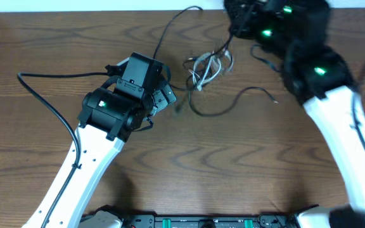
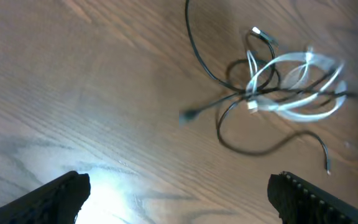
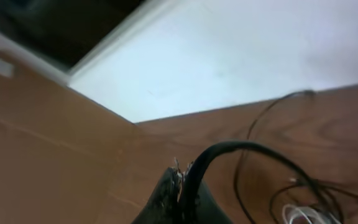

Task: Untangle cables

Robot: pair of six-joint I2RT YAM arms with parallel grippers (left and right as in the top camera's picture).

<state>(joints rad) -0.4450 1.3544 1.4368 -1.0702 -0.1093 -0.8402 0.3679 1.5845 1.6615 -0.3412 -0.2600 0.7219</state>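
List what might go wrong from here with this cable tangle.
1. The right gripper is shut on a black cable that seems to lead into the tangle around the white cable. Pulling may tighten the loops rather than free them.
2. The left gripper is open above bare table and pins nothing, so a pull could drag the whole tangle along.

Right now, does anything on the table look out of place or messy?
Yes. In the middle of the wooden table, the thin white cable lies looped with thin black cables threaded through it, a tangle. One black cable arcs from the shut right gripper.
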